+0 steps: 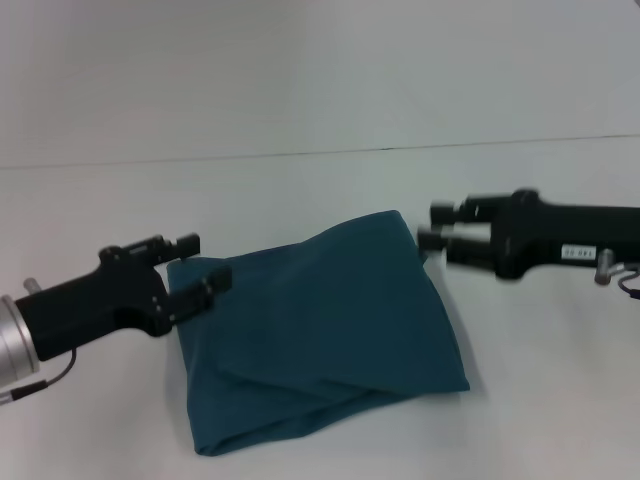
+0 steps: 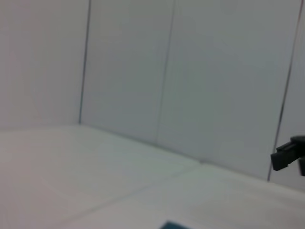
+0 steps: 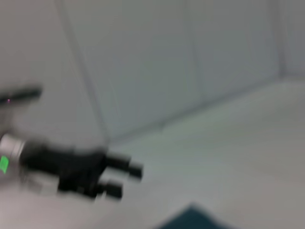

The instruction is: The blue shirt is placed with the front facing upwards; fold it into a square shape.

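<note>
The blue shirt [image 1: 320, 335] lies folded into a rough square in the middle of the white table, plain side up, with no lettering showing. My left gripper [image 1: 200, 262] hovers at the shirt's upper left corner, open, nothing between its fingers. My right gripper [image 1: 437, 225] hangs just off the shirt's upper right corner, also open and empty. In the left wrist view only a sliver of the shirt [image 2: 171, 225] shows, plus the right arm's fingertip [image 2: 288, 155] farther off. The right wrist view shows a corner of the shirt [image 3: 190, 219] and the left arm's gripper [image 3: 121, 179] beyond it.
The white table [image 1: 300, 190] runs back to a pale wall [image 1: 320, 70]. Panelled walls with dark seams [image 2: 164, 71] stand around the workspace. A cable [image 1: 625, 280] hangs from the right arm near the frame's edge.
</note>
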